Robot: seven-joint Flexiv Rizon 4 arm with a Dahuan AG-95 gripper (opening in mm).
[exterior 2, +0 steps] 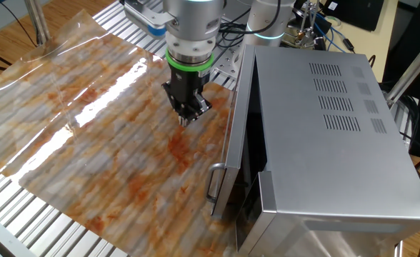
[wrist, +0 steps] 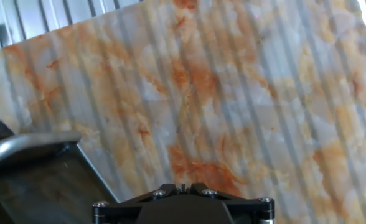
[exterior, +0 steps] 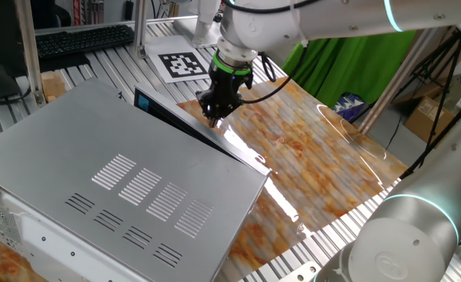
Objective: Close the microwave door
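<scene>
Your gripper (exterior 2: 186,118) points straight down, its fingertips drawn together to a narrow point with nothing between them; in the hand view only the black gripper base (wrist: 183,204) shows, so you must judge the clenched state from the fixed views. Directly beneath the fingertips lies the orange-and-white marbled mat (exterior 2: 103,128), glossy and covering the slatted aluminium table (exterior 2: 46,232).

Just beside the gripper stands the microwave door (exterior 2: 233,135), a thin panel with a silvery rim, swung partly open and not flush with the cabinet front. In one fixed view the fingertips sit right at the door's outer edge (exterior: 207,129); you cannot tell from these views whether they touch it. The door's curved grey handle (exterior 2: 213,184) is on its outer face, toward the free end.

Beyond the door sits the microwave (exterior 2: 331,128), a large grey box with rows of vent slots (exterior 2: 342,96) on top.

Farther off, past the gripper, a black-and-white marker tag (exterior: 183,64) lies on the table.
</scene>
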